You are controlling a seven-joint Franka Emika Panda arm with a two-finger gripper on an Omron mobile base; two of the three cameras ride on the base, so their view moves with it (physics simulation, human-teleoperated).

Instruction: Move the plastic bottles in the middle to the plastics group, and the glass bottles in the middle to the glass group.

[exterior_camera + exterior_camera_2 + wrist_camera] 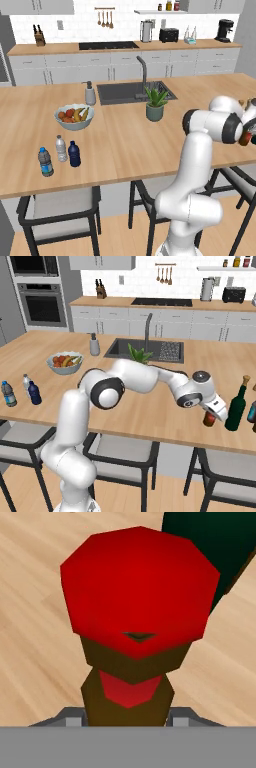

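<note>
Item: amber-brown bottle point(209, 419), red cap, near right counter point(165, 416) edge beside tall green bottle point(236, 405). Gripper point(214, 412) fingers pinching its neck, apparently. Step: glass transfer. Next: let go, back away.

The amber-brown bottle point(131, 662) wore a red cap point(137, 587), beside a dark green bottle point(236, 406). The surface point(130, 135) was pale wood grain. The far bottle point(74, 154) looked navy, perhaps black.

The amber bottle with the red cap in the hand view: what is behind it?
Behind the amber bottle lie the wooden counter and part of the dark green bottle. The red cap covers the counter directly beneath it.
</note>
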